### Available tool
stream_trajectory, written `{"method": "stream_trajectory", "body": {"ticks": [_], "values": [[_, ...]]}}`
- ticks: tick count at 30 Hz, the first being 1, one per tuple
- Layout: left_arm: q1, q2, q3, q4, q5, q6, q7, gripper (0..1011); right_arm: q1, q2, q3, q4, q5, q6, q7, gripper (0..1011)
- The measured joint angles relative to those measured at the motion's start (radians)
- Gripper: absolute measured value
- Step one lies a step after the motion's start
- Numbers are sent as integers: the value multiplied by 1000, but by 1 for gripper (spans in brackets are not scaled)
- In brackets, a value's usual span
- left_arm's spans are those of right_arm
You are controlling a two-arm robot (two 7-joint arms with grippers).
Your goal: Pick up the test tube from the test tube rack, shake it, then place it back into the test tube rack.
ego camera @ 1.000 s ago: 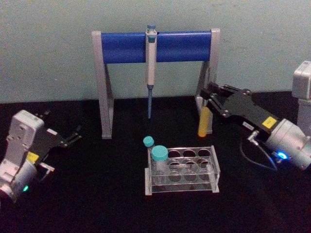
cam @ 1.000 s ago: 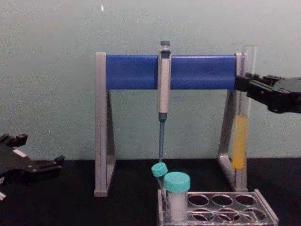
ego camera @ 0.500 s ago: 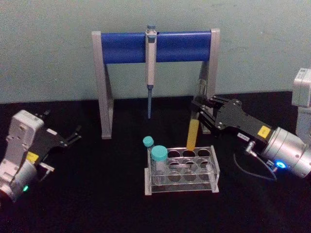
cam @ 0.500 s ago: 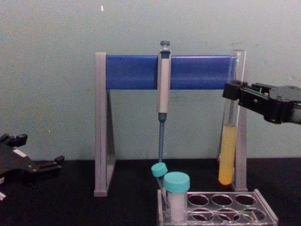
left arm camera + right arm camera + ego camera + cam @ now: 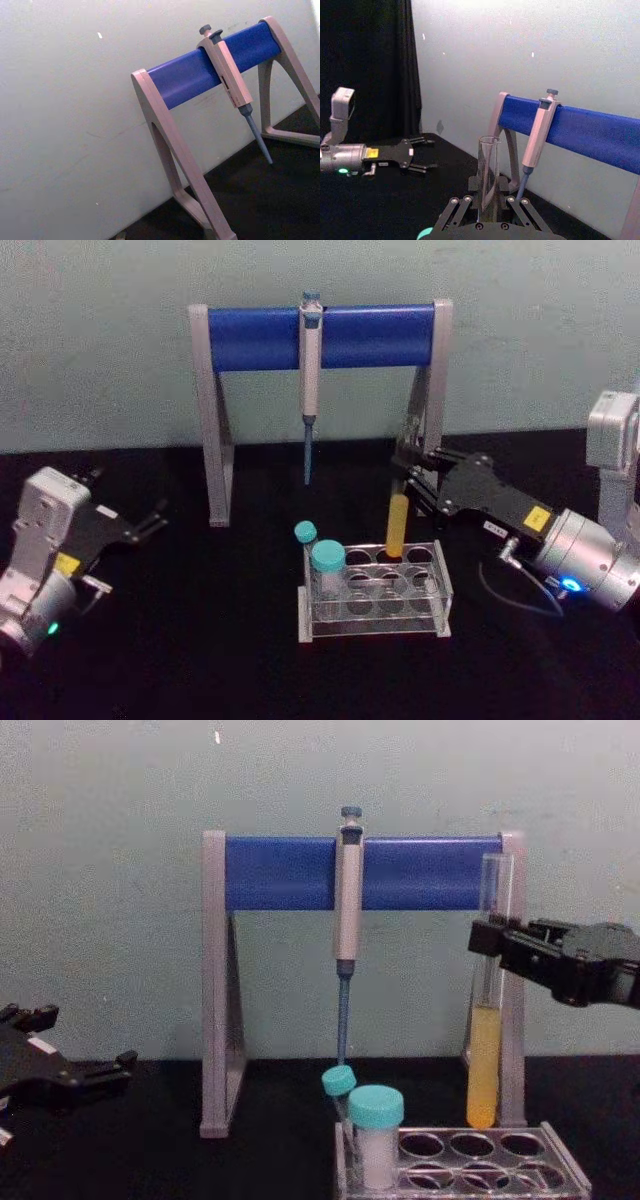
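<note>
Tabletop (image 5: 200, 640): right gripper (image 5: 407, 470) around test tube (image 5: 397, 527)

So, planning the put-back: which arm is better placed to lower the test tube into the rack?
Right. The right gripper is shut on the test tube, upright just over the test tube rack; the left gripper sits open far left.

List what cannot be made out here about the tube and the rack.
Head view: test tube's bottom end hidden behind the test tube rack's rear rim; in a hole or not, unclear.
Right wrist view: right hand hides the tube's liquid.
Chest view: bottom edge cuts off the rack's front.
</note>
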Motion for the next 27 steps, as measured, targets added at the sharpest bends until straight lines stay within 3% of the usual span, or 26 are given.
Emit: {"method": "stream_trajectory", "body": {"ticks": [27], "values": [[0,0,0,0,0,0,0,1001,53,-47,-31,123,-40,-18,16,229]]}}
